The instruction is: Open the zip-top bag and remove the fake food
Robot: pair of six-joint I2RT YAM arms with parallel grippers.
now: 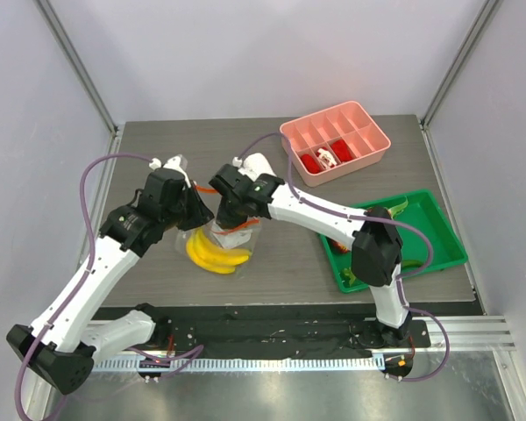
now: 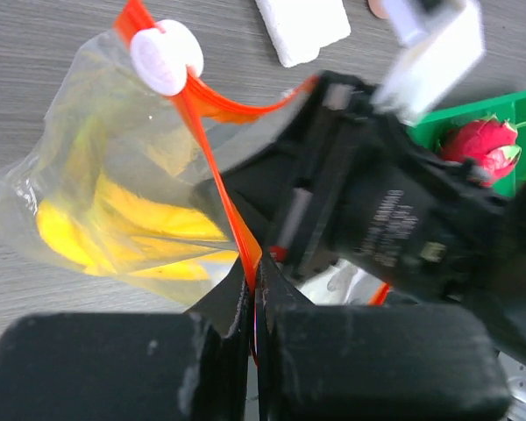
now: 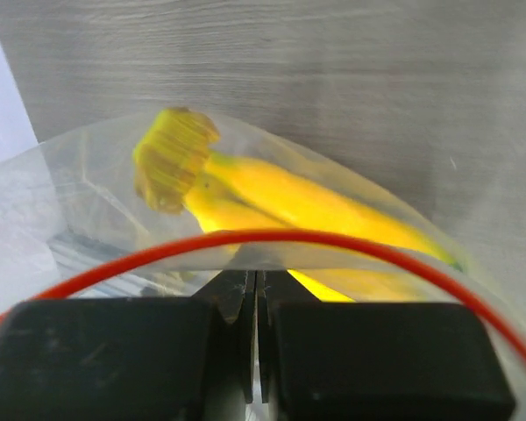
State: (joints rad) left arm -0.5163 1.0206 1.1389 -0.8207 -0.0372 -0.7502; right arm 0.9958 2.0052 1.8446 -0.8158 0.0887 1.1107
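The clear zip-top bag [image 1: 217, 239] hangs between both grippers above the table, with the yellow banana [image 1: 216, 254] inside it. My left gripper [image 1: 195, 209] is shut on the orange-red zip strip [image 2: 219, 189] beside its white slider [image 2: 165, 56]. My right gripper [image 1: 231, 213] is shut and reaches into the open mouth of the bag [image 3: 254, 263]; the banana [image 3: 272, 206] shows through the plastic. A pink-red dragon fruit [image 2: 482, 147] lies in the green tray [image 1: 430, 230].
A pink divided tray [image 1: 368, 132] with small red-and-white pieces stands at the back right. The green tray sits at the right, partly behind the right arm. A flat white object [image 2: 302, 26] lies beyond the bag.
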